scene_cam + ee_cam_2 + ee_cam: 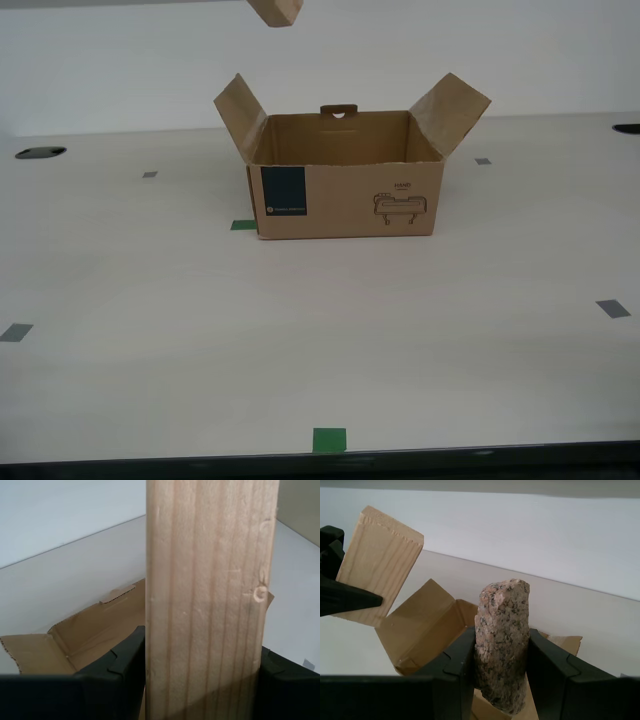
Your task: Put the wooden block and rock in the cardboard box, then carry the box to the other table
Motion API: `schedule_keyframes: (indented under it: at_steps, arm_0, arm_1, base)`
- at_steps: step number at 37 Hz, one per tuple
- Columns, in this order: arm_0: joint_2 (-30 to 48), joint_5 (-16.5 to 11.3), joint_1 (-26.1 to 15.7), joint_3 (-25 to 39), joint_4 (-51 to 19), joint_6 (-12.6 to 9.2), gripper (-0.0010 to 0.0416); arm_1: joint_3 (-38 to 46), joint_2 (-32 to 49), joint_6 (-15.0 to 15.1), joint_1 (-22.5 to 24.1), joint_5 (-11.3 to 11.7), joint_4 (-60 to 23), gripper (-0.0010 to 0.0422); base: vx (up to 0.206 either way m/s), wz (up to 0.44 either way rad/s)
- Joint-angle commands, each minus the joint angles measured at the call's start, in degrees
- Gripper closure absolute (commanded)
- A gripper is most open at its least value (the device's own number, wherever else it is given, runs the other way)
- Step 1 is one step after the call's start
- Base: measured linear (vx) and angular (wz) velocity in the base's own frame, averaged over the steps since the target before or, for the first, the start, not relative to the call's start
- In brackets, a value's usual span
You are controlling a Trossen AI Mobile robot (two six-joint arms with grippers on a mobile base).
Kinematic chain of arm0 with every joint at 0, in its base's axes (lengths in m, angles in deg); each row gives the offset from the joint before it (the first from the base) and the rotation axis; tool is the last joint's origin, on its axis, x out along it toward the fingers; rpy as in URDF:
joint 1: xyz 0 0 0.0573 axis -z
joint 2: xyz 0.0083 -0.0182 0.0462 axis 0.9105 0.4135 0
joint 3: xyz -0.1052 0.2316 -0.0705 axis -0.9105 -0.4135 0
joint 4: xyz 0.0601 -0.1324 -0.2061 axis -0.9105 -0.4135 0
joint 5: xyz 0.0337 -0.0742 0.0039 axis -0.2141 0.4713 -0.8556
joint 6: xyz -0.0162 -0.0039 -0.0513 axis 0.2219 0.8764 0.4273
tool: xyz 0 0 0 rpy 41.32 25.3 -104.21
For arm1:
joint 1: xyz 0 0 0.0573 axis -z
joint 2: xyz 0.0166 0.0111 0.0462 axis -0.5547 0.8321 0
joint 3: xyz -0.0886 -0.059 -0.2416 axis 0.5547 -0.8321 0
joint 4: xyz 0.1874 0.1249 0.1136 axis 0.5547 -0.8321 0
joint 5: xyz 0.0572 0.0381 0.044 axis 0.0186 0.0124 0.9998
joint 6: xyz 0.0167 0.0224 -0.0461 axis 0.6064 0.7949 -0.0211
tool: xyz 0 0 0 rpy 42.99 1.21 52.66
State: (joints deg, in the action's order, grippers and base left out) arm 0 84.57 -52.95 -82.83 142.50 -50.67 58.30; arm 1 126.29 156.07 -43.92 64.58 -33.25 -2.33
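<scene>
The cardboard box (345,190) stands open on the pale table (450,340), side flaps spread and blue label facing the camera. In the second wrist view my second gripper (200,652) is shut on the wooden block (210,595), held upright above the box (90,635). Only the block's lower corner (276,10) shows at the top edge of the exterior view. My first gripper (501,642) is shut on the rock (502,640), also above the box (427,625). The first wrist view also shows the wooden block (377,565) in the other gripper's dark fingers (342,597). The other table is out of view.
Grey tape squares (613,308) and green tape marks (329,438) dot the table. One green mark (243,224) lies by the box's corner. Dark holes sit at the far edges of the exterior view (40,152). A white wall stands behind.
</scene>
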Motion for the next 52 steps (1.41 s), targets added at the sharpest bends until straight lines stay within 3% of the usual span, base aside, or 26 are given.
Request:
schedule_keyframes:
  at_steps: [1,15,19,26,52]
  arm_0:
    - [0.85,-0.24,-0.07,-1.81,3.41,-0.98,0.0406]
    - [11.52,-1.68,-1.38,-2.34,7.21,-2.16,0.0406]
    - [15.26,-3.26,-2.40,-2.32,8.98,-2.69,0.0406]
    - [20.94,-3.23,-5.49,-2.34,10.78,-2.71,0.0406]
    - [28.89,-2.93,-6.86,-2.34,13.92,-3.13,0.0406]
  arm_1:
    - [-2.80,-0.09,-0.61,0.02,0.13,4.66,0.0413]
    - [-9.49,-0.07,-3.41,0.13,0.61,9.92,0.0413]
    - [-8.94,1.64,-3.65,0.13,2.10,10.21,0.0413]
    - [-6.58,5.66,-4.22,0.33,-0.15,9.38,0.0413]
    - [-5.88,12.59,-4.31,0.83,-0.02,10.69,0.0412]
  base:
    - [0.000,0.000]
    - [0.000,0.000]
    - [0.000,0.000]
    - [0.000,0.000]
    - [0.000,0.000]
